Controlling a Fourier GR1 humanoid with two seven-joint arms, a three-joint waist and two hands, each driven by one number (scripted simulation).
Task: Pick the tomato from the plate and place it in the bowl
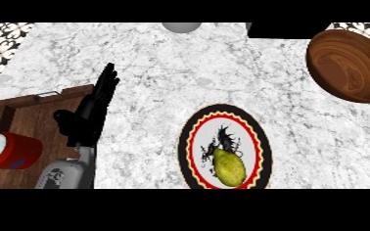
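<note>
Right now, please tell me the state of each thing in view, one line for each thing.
Left hand: open, fingers straight up, resting at the view's left, holding nothing.
Right hand: not in view.
Yellow-green fruit: lying on the plate, untouched.
Plate: flat on the counter, holding the fruit.
Wooden bowl: at the right edge, its visible part empty.

You get bright, even light on the marble tabletop [180, 73], with no glare. Toward three o'clock the wooden bowl [341, 66] stretches into a tall oval, and the plate [194, 147] at five o'clock looks elongated too.
</note>
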